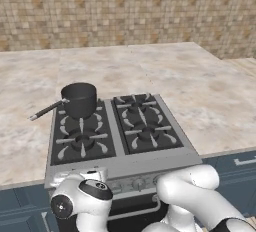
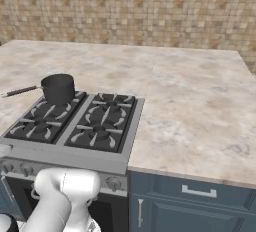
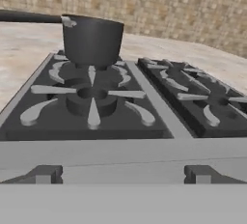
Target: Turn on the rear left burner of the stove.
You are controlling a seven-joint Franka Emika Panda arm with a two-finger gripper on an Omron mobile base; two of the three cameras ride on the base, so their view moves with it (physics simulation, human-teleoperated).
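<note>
The stove point(image 1: 120, 152) is a grey steel range with a black grated top, set into the counter. A dark saucepan point(image 1: 79, 99) stands on the rear left burner point(image 1: 100, 110) and covers its cap; only some silver marks and grate bars show around the pot's base point(image 3: 72, 66). My gripper point(image 3: 120, 175) is open, its two fingertips point(image 3: 43, 175) wide apart with nothing between them. It sits low at the stove's front edge, facing the front left burner point(image 3: 91, 100). Small round knobs point(image 1: 138, 183) line the front panel; my wrist point(image 1: 80, 197) hides the left ones.
The saucepan's long handle point(image 1: 47, 110) sticks out left over the beige stone counter point(image 1: 210, 101). A tiled wall point(image 2: 150, 16) runs behind. Blue cabinet drawers point(image 2: 199, 192) sit right of the stove. The oven's bar handle point(image 1: 136, 211) shows below the knobs.
</note>
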